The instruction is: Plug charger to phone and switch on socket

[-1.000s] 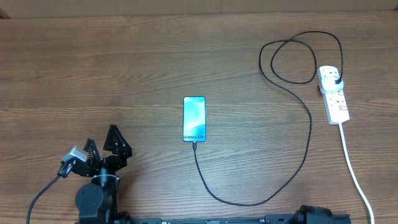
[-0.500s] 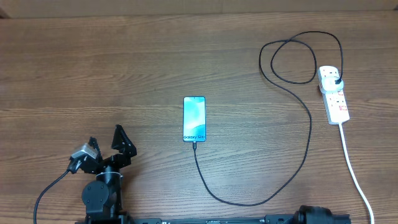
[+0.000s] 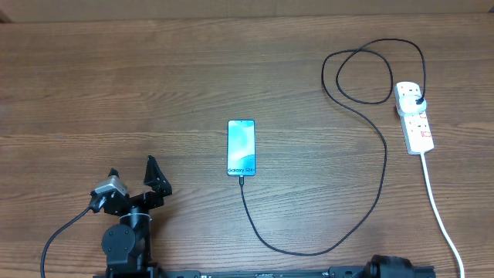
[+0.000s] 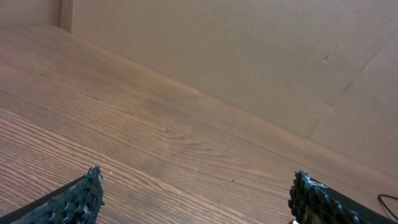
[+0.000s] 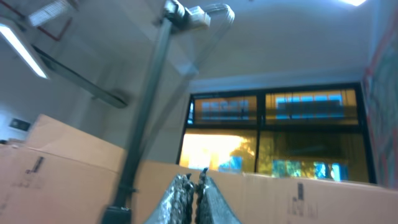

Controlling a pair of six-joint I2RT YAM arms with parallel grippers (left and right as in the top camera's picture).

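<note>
The phone (image 3: pixel 241 147) lies in the middle of the bench (image 3: pixel 116 77), screen lit. The charger (image 3: pixel 245 202) meets its lower edge, seemingly seated, then loops far right of the phone to the socket (image 3: pixel 414 117). The switch is too small to read.

Jaws reaching for that switch could snag the loop beside the socket and tug the tip out, or shove the strip.

The left jaws, below-left of the phone, stand wide apart and empty. Only the right wrist view shows the right jaws, which are together, empty and aimed at the ceiling.

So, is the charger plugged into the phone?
Plugged in, it seems: overhead, the charger ends right at the bottom edge of the phone.
</note>
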